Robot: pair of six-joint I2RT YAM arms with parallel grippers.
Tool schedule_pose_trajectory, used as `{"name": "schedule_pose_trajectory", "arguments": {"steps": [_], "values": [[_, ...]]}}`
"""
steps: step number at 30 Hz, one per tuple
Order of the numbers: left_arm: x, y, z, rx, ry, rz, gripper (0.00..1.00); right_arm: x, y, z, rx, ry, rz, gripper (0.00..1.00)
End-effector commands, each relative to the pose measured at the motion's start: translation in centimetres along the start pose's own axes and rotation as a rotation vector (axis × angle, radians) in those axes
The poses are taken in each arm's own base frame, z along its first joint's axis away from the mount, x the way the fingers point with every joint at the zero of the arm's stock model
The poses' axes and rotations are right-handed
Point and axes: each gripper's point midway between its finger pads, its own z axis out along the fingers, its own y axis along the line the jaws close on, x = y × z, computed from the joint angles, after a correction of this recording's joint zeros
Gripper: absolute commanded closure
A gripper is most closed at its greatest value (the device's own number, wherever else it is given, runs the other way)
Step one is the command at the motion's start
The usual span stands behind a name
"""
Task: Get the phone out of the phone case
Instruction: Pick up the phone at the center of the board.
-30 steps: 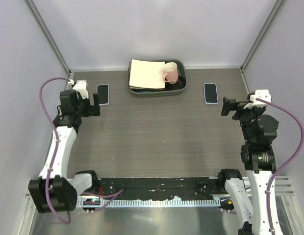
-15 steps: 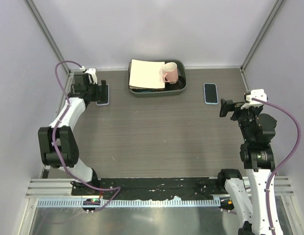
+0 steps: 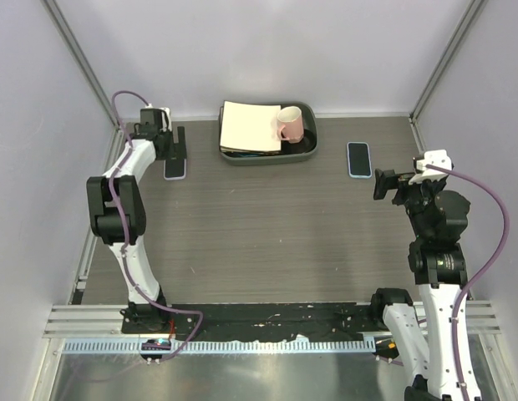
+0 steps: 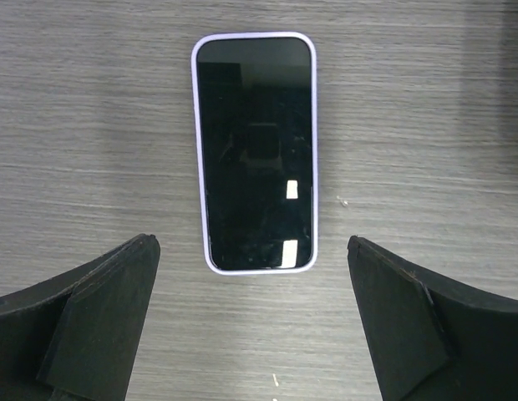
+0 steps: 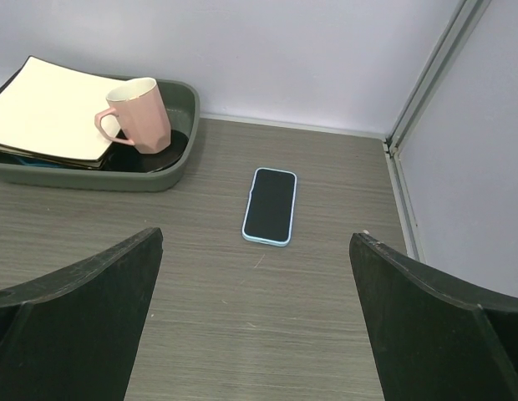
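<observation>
Two phones lie screen-up on the wood-grain table. One phone point(image 4: 255, 154) in a lilac case point(image 4: 195, 159) is at the back left point(image 3: 175, 170). My left gripper point(image 4: 251, 240) hangs open right above its near end, one finger on each side, touching nothing; in the top view the left gripper point(image 3: 177, 144) covers the phone's far end. The other phone point(image 5: 270, 205) sits in a light blue case at the back right point(image 3: 358, 159). My right gripper point(image 5: 257, 232) is open and empty, a short way in front of it point(image 3: 383, 184).
A dark green tray point(image 3: 312, 146) stands at the back centre, holding cream sheets and a pink mug point(image 3: 289, 125). The tray point(image 5: 75, 177) and the mug point(image 5: 138, 113) also show in the right wrist view. Walls and metal posts enclose the table.
My left arm has swung toward the back left corner, bringing its open gripper over the lilac-cased phone. The right arm has barely shifted.
</observation>
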Motion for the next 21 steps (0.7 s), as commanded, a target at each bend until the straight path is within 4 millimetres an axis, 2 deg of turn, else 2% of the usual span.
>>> {"name": "schedule_pose_trajectory", "arguments": {"steps": [1,3,4,12,21], "values": [[0.5,0.7,1.0,-0.056,0.074,-0.002,0.0,-0.5,-0.1,0.3,-0.004,-0.02,-0.011,0.0],[0.5,0.6,1.1,-0.049,0.096,0.002,0.0,-0.4,-0.1,0.3,-0.005,-0.017,-0.011,0.0],[0.6,-0.9,1.2,-0.029,0.106,0.026,0.0,-0.4,-0.2,0.3,-0.004,-0.017,-0.011,0.0],[3.1,-1.7,3.3,-0.023,0.277,0.077,0.0,-0.2,-0.2,0.4,-0.007,-0.007,-0.013,0.0],[1.8,-1.5,3.3,-0.036,0.241,0.051,0.0,0.1,-0.2,0.6,-0.011,0.005,-0.015,0.0]]}}
